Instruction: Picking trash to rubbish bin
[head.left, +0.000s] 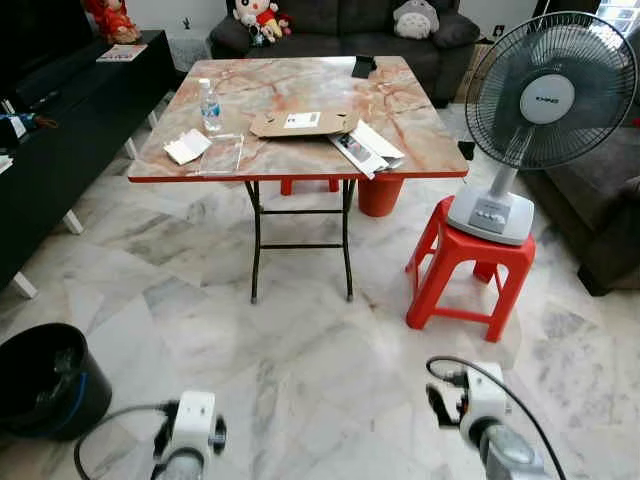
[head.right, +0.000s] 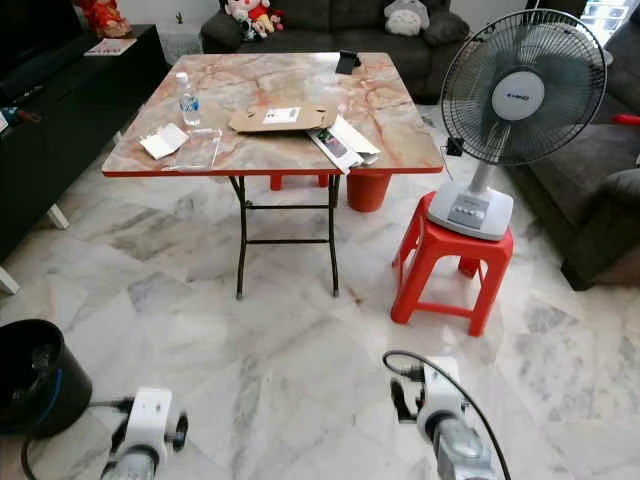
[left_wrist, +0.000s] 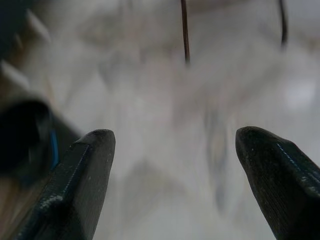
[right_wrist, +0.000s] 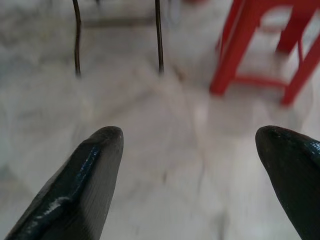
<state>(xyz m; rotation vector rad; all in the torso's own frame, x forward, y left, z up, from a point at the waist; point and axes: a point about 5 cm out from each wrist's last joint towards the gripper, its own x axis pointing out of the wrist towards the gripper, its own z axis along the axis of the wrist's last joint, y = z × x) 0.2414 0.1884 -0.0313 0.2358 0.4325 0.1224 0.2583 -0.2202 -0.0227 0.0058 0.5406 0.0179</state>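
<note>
Both grippers — left, right — hang low with jaws apart and empty, ready for the trash at twelve o'clock on the table — bottle, cardboard — bin at eight.

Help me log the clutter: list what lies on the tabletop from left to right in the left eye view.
White paper → water bottle → clear plastic packaging → flat cardboard piece → booklets at the front edge.
</note>
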